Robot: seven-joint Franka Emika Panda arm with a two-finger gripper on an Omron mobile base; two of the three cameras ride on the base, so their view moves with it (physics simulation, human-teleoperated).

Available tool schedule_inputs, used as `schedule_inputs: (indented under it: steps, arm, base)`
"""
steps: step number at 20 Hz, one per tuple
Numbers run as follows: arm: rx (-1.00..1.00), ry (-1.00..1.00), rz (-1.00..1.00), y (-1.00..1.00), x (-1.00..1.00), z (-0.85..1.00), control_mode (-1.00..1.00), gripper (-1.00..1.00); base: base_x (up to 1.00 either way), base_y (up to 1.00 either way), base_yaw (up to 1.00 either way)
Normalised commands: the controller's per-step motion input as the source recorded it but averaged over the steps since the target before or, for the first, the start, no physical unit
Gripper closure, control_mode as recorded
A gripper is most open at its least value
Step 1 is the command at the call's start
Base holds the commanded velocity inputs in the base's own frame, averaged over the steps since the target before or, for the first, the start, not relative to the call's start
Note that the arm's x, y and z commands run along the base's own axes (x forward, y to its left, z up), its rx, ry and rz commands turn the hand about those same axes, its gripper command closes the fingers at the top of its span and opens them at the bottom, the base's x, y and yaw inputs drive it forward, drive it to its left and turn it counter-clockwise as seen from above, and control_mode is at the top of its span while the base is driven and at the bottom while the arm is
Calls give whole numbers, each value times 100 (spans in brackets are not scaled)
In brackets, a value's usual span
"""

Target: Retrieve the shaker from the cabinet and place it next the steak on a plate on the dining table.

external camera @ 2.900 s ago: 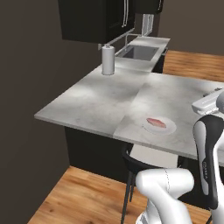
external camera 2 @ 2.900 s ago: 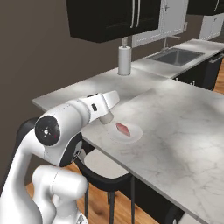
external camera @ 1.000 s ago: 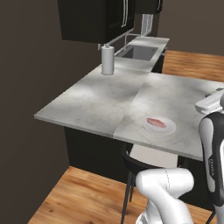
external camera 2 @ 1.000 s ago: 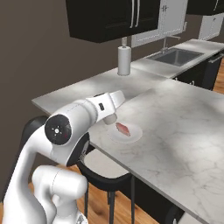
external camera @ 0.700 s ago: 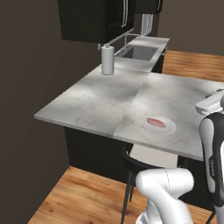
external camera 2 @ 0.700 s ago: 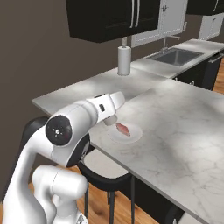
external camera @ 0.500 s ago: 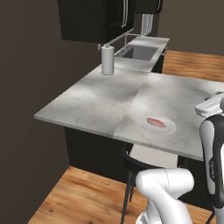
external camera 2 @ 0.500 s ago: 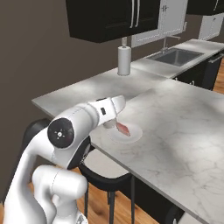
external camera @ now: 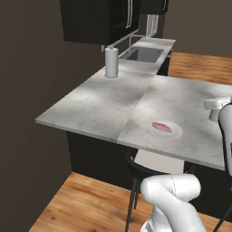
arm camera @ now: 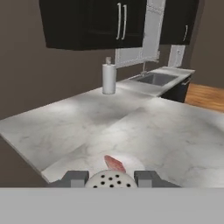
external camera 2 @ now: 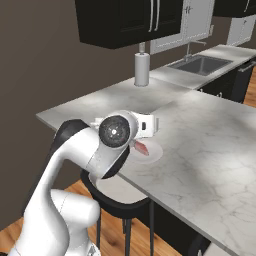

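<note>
Gripper (arm camera: 111, 178) closed on the shaker (arm camera: 111, 180): in the hand view its rounded pale cap, dotted with small dark holes, sits between the two dark fingertips (arm camera: 75, 178), jaws narrow around it. Just beyond the cap lies the steak (arm camera: 114, 163), a flat pinkish-red slab on the plate (arm camera: 135, 165), which is round, plain and white.

Change since the earlier frames: in the right base view the forearm has swung round, so its round dark joint now faces the camera and covers part of the plate (external camera 2: 153, 151); the steak (external camera 2: 142, 148) shows as a red sliver at its edge. In the left base view the arm has moved a little further out of view at the right edge; whether the gripper itself is visible there I cannot tell. Steak (external camera: 161, 127) and plate (external camera: 176, 132) are unmoved, near the front edge of the dining table (external camera: 104, 102).

Table top: light grey-white veined marble, flat, on a dark base. At its far end stands a tall pale cylinder with a cap (arm camera: 109, 78), beside a steel sink (arm camera: 156, 78). Above hangs the cabinet (arm camera: 94, 22), black with long silver bar handles. Floor is warm wood planks (external camera: 86, 204).
</note>
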Motion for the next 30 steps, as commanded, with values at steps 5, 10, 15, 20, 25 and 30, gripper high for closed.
schedule_inputs:
  steps: [5,10,15,20,25,30]
  arm:
    - [5,0,9,-16,7,-4,-100,100]
    - [-3,-10,5,-1,6,-19,-100,100]
    - [-15,-15,1,0,6,-38,-100,100]
    - [-14,-6,0,0,18,-34,-100,100]
    - [-2,0,0,-6,16,-4,-100,100]
    - [1,1,0,-9,15,-8,-100,100]
  base:
    - [0,0,0]
    - [0,0,0]
    - [0,0,0]
    - [0,0,0]
    - [0,0,0]
    - [0,0,0]
